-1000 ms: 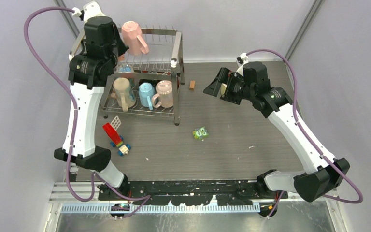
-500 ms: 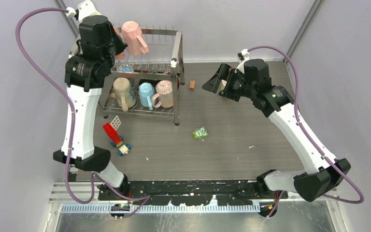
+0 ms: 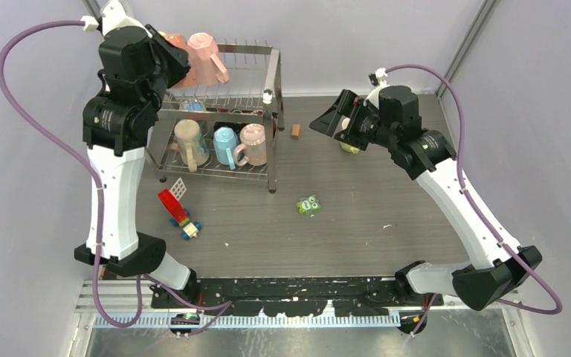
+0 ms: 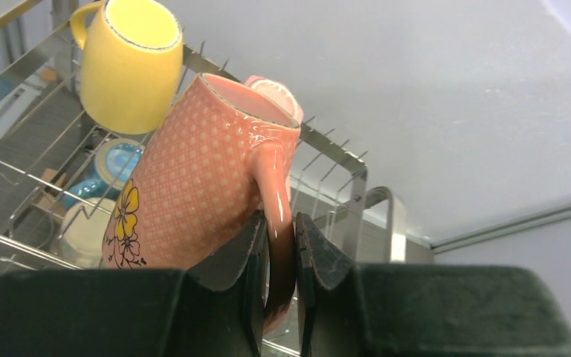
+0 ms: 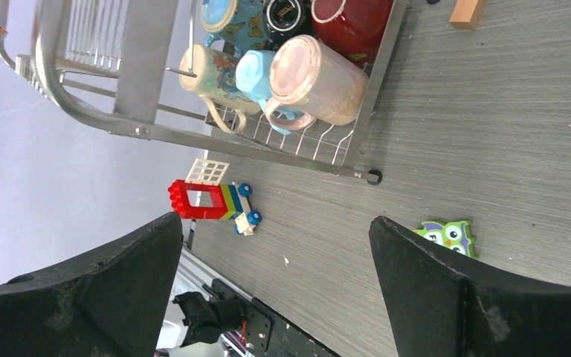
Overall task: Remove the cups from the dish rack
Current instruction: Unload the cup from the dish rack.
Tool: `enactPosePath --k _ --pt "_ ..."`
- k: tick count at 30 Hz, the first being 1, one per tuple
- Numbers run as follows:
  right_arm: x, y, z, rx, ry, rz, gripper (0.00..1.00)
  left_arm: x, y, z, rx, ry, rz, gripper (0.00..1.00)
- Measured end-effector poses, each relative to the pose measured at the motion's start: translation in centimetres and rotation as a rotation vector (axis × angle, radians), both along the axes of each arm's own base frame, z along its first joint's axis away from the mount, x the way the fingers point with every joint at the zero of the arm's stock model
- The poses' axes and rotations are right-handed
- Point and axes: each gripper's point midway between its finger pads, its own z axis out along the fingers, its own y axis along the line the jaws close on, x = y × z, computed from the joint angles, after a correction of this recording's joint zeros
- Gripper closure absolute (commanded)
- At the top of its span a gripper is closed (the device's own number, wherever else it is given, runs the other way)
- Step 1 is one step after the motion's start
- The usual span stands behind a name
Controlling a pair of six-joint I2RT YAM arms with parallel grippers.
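The dish rack [image 3: 271,74] stands at the back left. My left gripper [image 4: 279,230] is shut on the handle of an orange mug [image 4: 201,178] with a yellow flower and holds it tilted above the rack's top tier, next to a yellow mug [image 4: 130,63] and a pink mug [image 3: 207,58]. In the top view the left gripper [image 3: 169,63] is at the rack's back left corner. The lower tier holds beige [image 3: 187,140], light blue [image 3: 225,143] and pale pink [image 3: 253,143] mugs. My right gripper [image 3: 332,119] is open and empty above the table. A lime cup [image 3: 350,146] shows partly under it.
A small wooden block [image 3: 295,131] lies right of the rack. A green owl block [image 3: 309,204] lies mid-table. A red toy block build [image 3: 177,208] lies in front of the rack. Teal, black and red mugs [image 5: 286,15] sit deeper in the lower tier.
My left gripper has risen and shifted left and back with the orange mug in it. My right gripper has lifted slightly, and the lime cup now shows on the table below it.
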Motion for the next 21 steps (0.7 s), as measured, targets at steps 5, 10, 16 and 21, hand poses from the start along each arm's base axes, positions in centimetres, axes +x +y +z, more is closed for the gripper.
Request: enactPosePath --k 5,10,16,21 --pt "-0.2 0.6 0.9 0.024 -0.014 0.005 0.0 -1.0 -0.6 1.8 -0.071 -0.052 -0.037 1.0" --pt "-0.7 1.2 1.6 0.041 -0.029 0.013 0.0 -1.7 -1.8 2.8 -0.147 -0.075 -0.094 1.0" --pt "-2.0 1.6 3.1 0.065 -0.064 0.019 0.0 -2.1 -3.7 3.0 -0.24 -0.063 -0.183 1.0" --pt "-3.5 1.0 4.8 0.087 -0.119 0.012 0.0 -2.6 -5.3 3.2 -0.312 -0.049 -0.246 1.0"
